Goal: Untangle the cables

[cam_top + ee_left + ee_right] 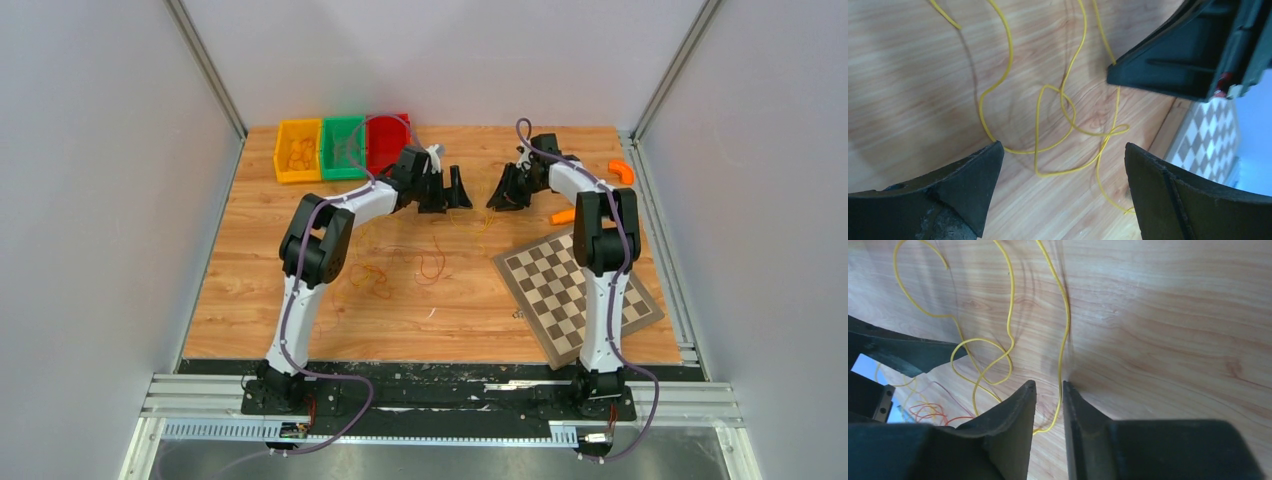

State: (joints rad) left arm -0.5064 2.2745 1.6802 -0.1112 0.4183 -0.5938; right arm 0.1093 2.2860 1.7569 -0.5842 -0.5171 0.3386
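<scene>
A thin yellow cable (478, 222) lies in curly loops on the wooden table between my two grippers. In the left wrist view its loops (1058, 125) lie on the table under my left gripper (1062, 150), whose jaws are wide open and empty. My left gripper (455, 190) faces my right gripper (497, 197). My right gripper (1049, 386) has its jaws almost closed, with a narrow gap. One strand of the yellow cable (1062, 360) runs through that gap, close to the right finger. Red and orange cables (430, 265) lie nearer me, with more to their left (372, 280).
Yellow (297, 152), green (343, 147) and red (388, 140) bins stand at the back left. A chessboard (575, 290) lies at the right. Two solid orange pieces lie at the back right (622, 170) and by the board (562, 216).
</scene>
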